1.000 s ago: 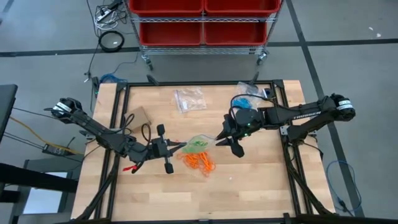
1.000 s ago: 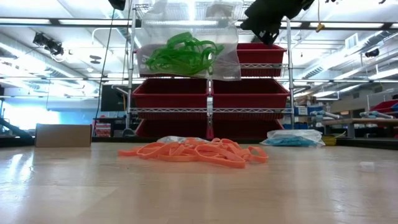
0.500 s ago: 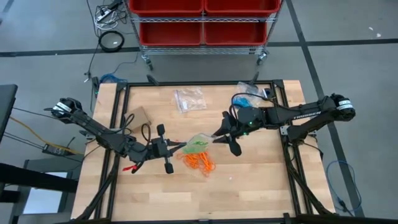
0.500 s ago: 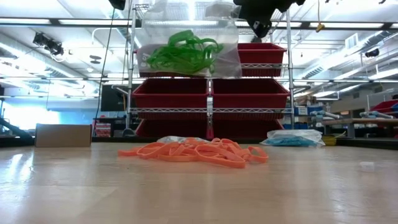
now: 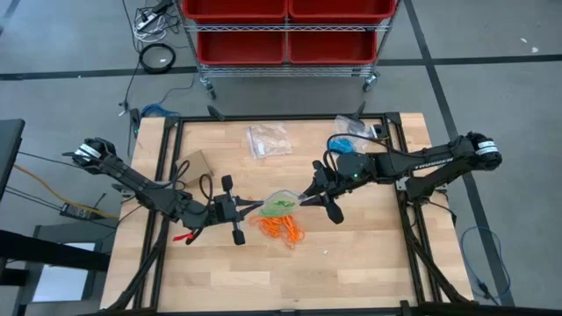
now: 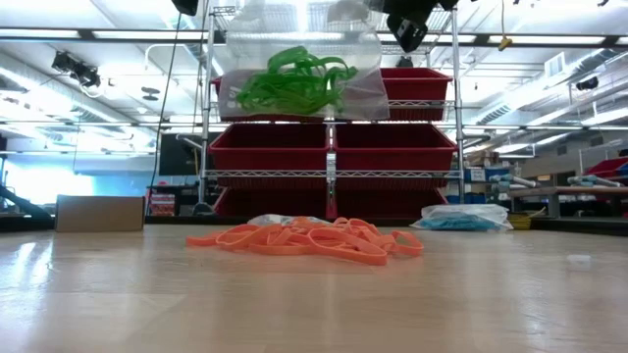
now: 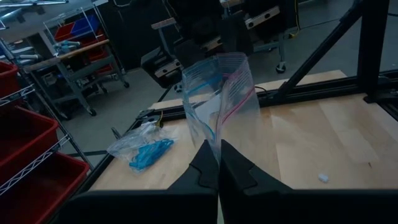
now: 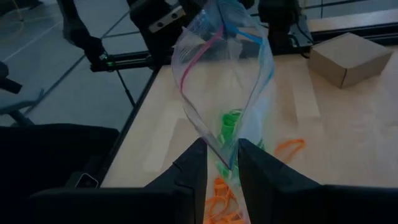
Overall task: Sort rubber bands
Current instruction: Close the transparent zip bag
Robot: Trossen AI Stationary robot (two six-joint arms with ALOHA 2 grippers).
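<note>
A heap of orange rubber bands lies nearest on the wooden bench. Above it hangs a clear bag holding green rubber bands, stretched between two arms, likely to hold its mouth wide for filling. The left tool is pressed together, pinching one edge; the right tool grips the opposite rim. Farther back lies a bag of blue rubber bands.

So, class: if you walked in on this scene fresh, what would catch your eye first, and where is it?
A clear bag holding green rubber bands hangs in the air over the middle of the table, stretched between the left gripper and the right gripper. Right below it, a heap of orange rubber bands lies loose on the wooden table. Behind stands a rack of red bins.
</note>
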